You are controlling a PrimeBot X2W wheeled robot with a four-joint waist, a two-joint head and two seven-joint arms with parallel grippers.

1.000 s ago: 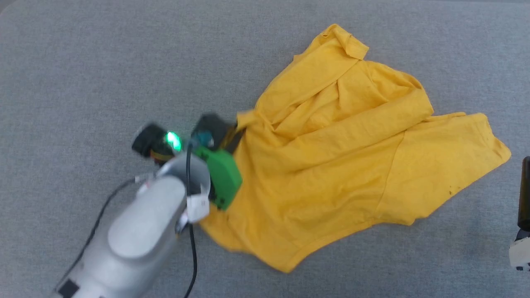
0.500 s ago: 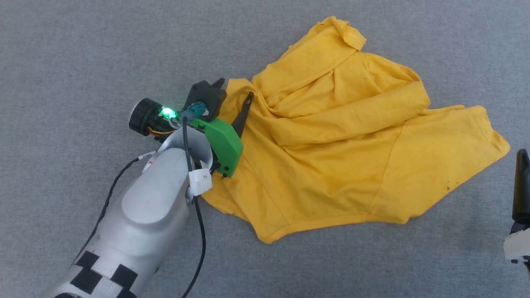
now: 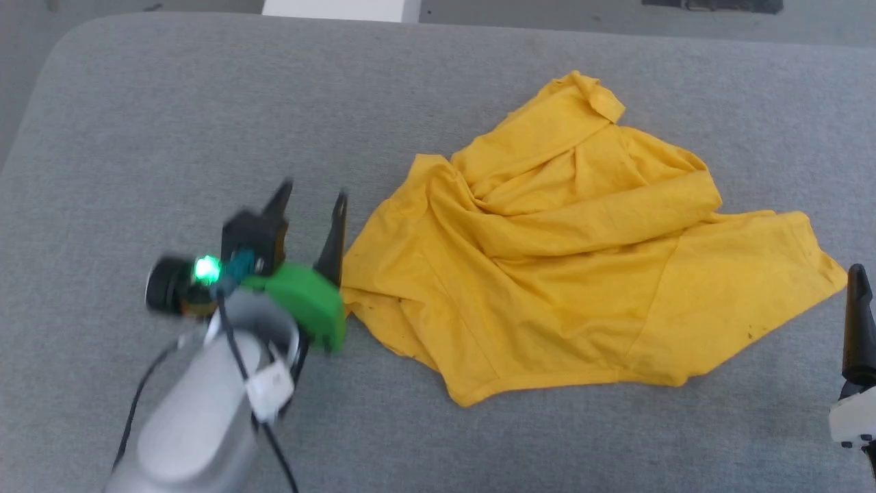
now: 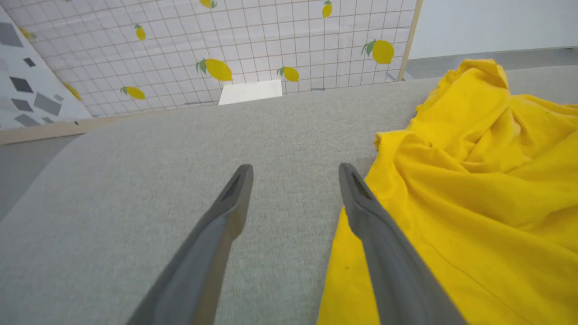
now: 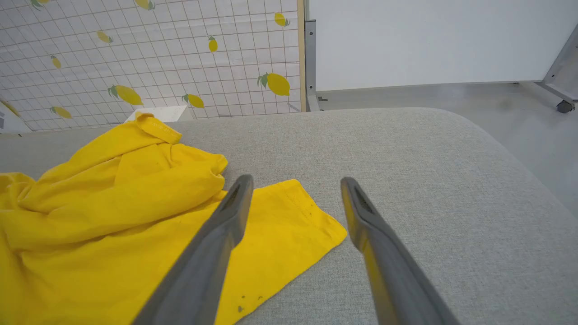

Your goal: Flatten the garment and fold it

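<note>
Shows the left gripper [image 3: 313, 193] with its two long dark fingers spread wide, clasping nothing, poised above the grey fabric-covered table [image 3: 171, 137]. Places, just beside it at 3 o'clock, the near edge of the bright yellow crumpled cotton T-shirt [image 3: 568, 274], heaped in folds across the table's middle and right. Puts the right gripper [image 5: 296, 180] at 4 o'clock of the T-shirt, likewise parted wide and empty, near a flat yellow corner. Beyond, at 12 o'clock, a lemon-printed grid sheet [image 4: 180, 45].

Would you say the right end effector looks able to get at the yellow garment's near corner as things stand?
Probably yes: the open right end effector hovers beside the garment, with nothing between them.
</note>
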